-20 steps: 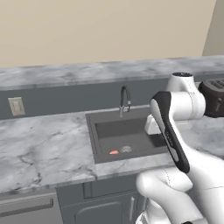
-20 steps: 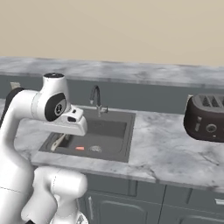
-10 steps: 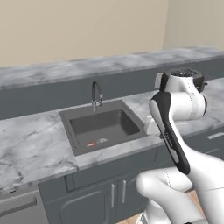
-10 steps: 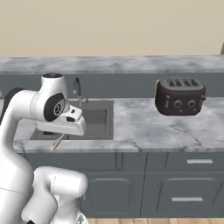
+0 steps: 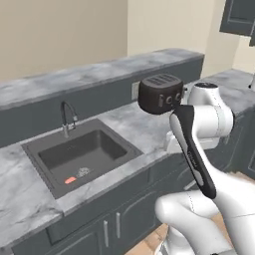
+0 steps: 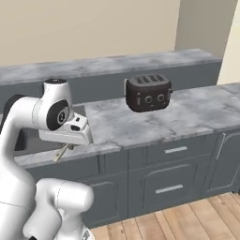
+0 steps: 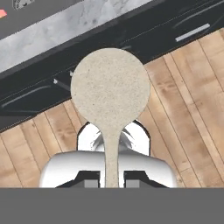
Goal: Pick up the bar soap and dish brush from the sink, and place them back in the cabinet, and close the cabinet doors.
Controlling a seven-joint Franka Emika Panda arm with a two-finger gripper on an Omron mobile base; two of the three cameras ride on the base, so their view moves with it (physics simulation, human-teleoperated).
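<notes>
While the base swings right, gripper [image 7: 111,183] stays clamped on dish brush [image 7: 110,89], toaster [image 6: 148,92] nearer mid-view.

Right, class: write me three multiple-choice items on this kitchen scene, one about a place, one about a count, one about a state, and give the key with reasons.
1. Where does the bar soap lie?
A. in the sink
B. on the toaster
C. on the floor

2. How many slots show on top of the toaster?
A. one
B. two
C. four

3. What is the gripper doing?
A. standing open
B. shut on the dish brush
C. gripping the faucet

Key: A, the coral block rests on the basin floor near the drain; C, four slots show on top; B, the brush handle runs between the fingertips.
</notes>
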